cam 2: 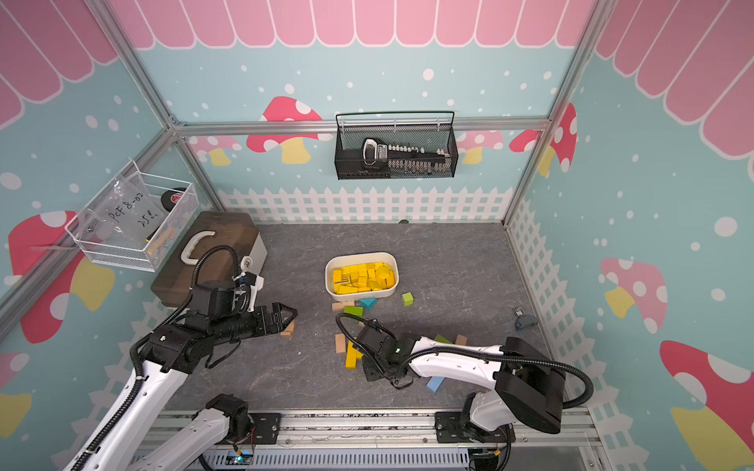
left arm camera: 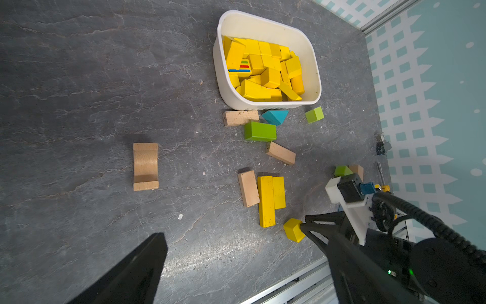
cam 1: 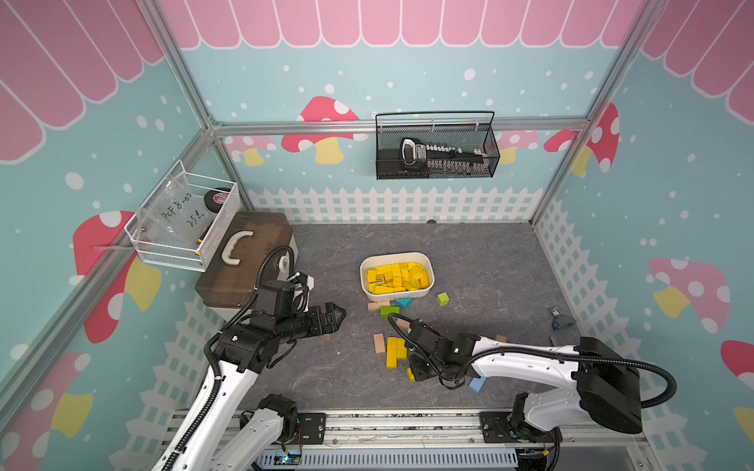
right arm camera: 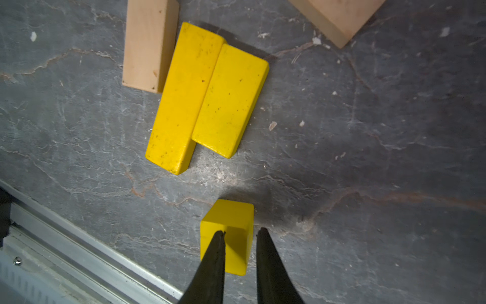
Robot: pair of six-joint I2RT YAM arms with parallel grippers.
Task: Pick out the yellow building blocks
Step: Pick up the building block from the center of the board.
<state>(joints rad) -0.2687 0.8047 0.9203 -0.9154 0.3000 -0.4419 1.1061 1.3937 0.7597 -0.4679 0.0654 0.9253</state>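
Right end effector: part shut beside one yellow cube near the counter's railed edge. Left end effector: spread wide, holding nothing. You'll find a long yellow bar and a yellow brick touching side by side just beyond; the other yellow blocks fill the white tub.

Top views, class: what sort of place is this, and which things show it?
Probably a robot test cell dressed as a playroom: an aluminium frame holds mushroom wallpaper, a left arm and right arm are mounted on a front rail, and yellow blocks fill a white tub on the floor.
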